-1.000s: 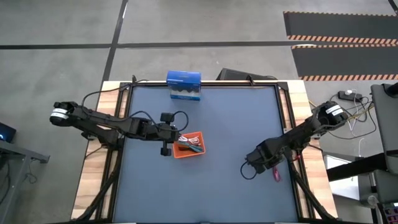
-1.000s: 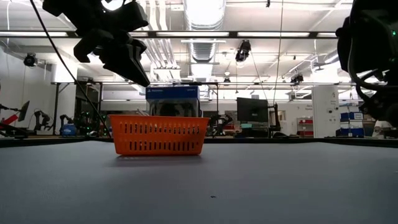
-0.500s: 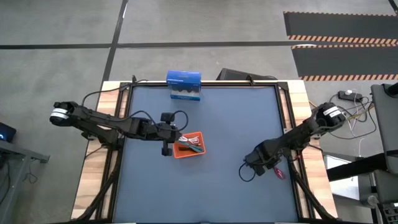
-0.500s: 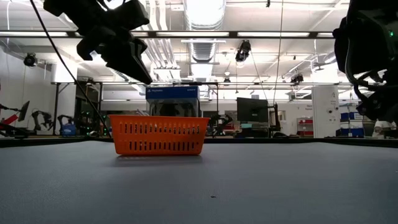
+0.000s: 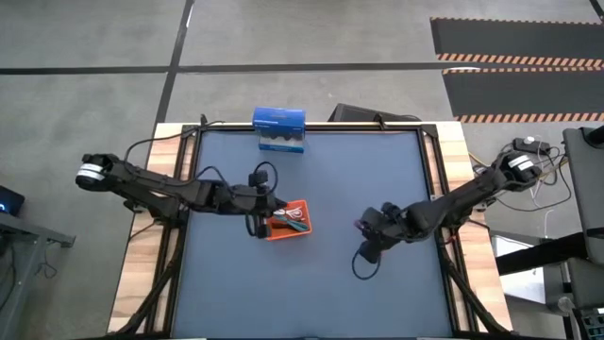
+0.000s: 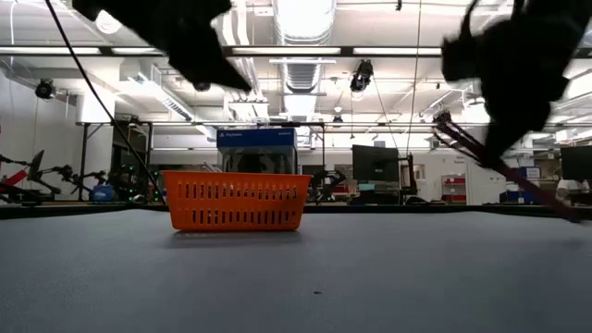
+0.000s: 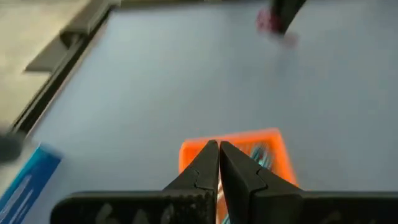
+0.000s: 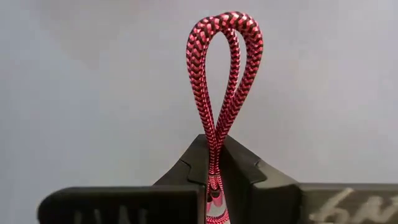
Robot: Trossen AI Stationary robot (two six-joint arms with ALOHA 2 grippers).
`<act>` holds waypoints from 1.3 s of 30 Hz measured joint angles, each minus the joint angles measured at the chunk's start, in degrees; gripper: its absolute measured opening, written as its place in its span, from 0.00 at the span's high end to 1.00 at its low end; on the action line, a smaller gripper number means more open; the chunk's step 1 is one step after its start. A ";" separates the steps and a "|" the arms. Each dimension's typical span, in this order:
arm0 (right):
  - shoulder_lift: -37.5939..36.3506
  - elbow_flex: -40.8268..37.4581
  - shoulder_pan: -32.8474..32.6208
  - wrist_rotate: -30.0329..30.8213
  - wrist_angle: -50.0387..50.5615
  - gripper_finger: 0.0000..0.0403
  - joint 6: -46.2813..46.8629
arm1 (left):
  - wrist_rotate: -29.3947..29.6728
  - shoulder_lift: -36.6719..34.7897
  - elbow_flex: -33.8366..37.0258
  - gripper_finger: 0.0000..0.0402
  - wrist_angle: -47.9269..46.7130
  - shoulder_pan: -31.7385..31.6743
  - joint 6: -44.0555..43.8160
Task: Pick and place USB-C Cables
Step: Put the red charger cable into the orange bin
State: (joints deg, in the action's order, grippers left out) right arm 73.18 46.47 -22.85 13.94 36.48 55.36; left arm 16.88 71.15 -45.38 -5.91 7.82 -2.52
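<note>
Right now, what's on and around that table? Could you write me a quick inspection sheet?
Surface: blue-grey table top, wooden edges.
Job's things: orange tray holding bundled cables, teal one visible; red braided cable in the right gripper.
Clutter: blue box at the far edge.
Grippers: left gripper above the tray, jaws shut, empty; right jaws clamp the red cable mid-table.
Cables: black robot wires along both arms.
Surroundings: workshop, monitors, no people seen.

We see a red-and-black braided cable (image 8: 225,81), an orange tray (image 5: 289,219), a blue box (image 5: 279,129) and dark grippers (image 8: 213,167).
</note>
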 joint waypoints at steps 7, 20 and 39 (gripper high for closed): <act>-0.91 -0.38 3.13 4.82 -18.27 0.97 -23.02 | -0.07 -0.01 0.01 1.00 14.14 4.53 0.30; -0.51 -8.97 4.48 5.13 -69.39 0.97 -54.29 | -0.07 -0.01 0.01 1.00 23.99 7.36 -0.40; 12.51 -11.43 4.52 -2.95 -99.28 0.97 -62.77 | -1.72 4.74 0.46 0.99 31.39 7.31 -4.63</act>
State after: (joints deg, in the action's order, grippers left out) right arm 85.69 35.04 -18.33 11.00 -62.80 -7.42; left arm 15.17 75.88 -44.92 25.48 15.14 -7.16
